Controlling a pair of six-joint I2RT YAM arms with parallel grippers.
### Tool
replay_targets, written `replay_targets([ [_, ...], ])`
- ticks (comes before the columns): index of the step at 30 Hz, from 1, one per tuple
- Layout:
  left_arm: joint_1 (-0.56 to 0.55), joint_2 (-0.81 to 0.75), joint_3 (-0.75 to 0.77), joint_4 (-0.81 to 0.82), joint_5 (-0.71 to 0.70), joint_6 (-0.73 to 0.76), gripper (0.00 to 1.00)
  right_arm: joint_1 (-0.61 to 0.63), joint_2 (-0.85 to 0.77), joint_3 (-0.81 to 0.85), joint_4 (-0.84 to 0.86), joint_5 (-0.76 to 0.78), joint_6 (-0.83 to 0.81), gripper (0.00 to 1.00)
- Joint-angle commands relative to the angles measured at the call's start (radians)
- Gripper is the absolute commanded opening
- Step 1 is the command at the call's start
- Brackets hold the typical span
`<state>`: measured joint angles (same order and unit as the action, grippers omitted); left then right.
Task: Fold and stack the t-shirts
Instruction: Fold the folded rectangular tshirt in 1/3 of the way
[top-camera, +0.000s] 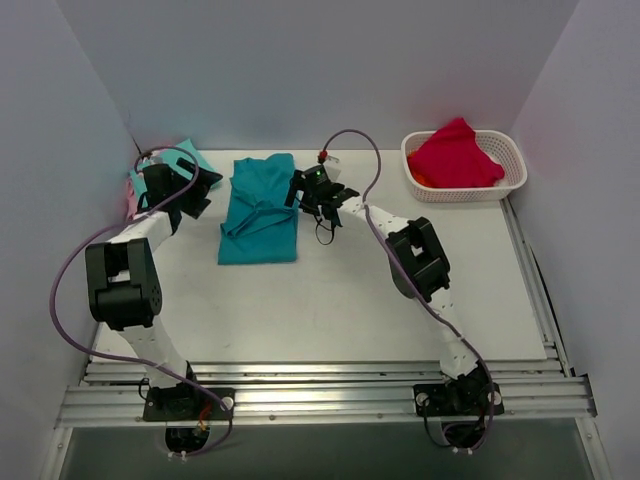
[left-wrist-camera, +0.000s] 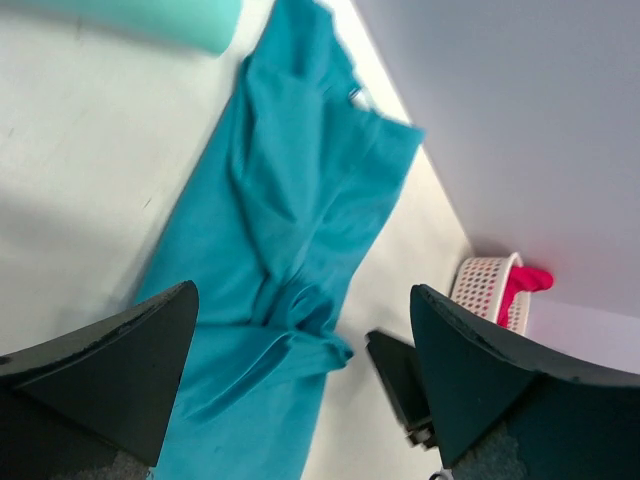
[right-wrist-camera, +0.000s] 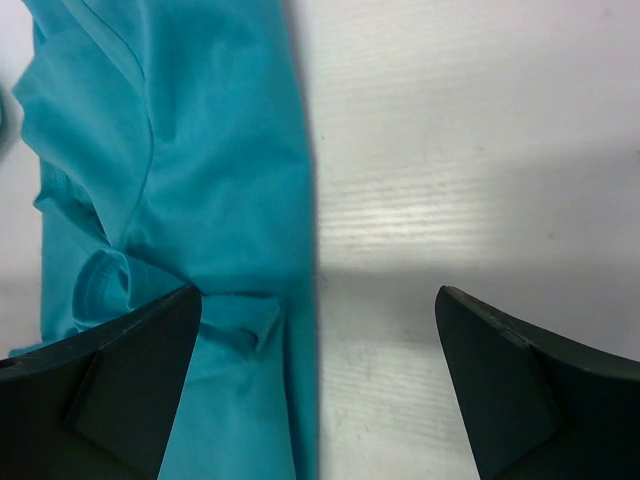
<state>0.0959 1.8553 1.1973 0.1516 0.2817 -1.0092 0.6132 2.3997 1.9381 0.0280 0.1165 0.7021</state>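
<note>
A deep teal t-shirt (top-camera: 260, 208) lies partly folded and rumpled on the table at the back middle; it also shows in the left wrist view (left-wrist-camera: 280, 250) and the right wrist view (right-wrist-camera: 180, 200). A mint-green shirt (top-camera: 190, 157) lies folded at the back left, a pink edge (top-camera: 131, 200) beside it. My left gripper (top-camera: 196, 192) is open and empty, just left of the teal shirt. My right gripper (top-camera: 313, 197) is open and empty over the shirt's right edge. A red-pink shirt (top-camera: 455, 155) is heaped in the basket.
A white perforated basket (top-camera: 513, 160) stands at the back right. Walls close the table at the back and both sides. Bare white table (top-camera: 400, 320) lies in front of the teal shirt. Cables loop from both arms.
</note>
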Motion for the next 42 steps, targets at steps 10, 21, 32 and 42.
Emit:
replay_targets([
  [10, -0.004, 0.208, 0.359, -0.120, 0.065, 0.044, 0.99, 0.040, -0.398, -0.412, 0.228, -0.006, 0.031, 0.87],
  [21, 0.065, -0.022, 0.064, 0.008, 0.057, 0.083, 0.99, 0.204, -0.209, -0.206, 0.165, -0.043, 0.051, 0.12],
  [32, 0.103, -0.064, 0.018, 0.057, 0.091, 0.073, 0.99, 0.224, -0.062, -0.079, 0.151, -0.054, 0.076, 0.53],
  [42, 0.128, -0.042, -0.015, 0.112, 0.116, 0.047, 1.00, 0.197, 0.025, 0.007, 0.124, -0.063, 0.077, 0.48],
])
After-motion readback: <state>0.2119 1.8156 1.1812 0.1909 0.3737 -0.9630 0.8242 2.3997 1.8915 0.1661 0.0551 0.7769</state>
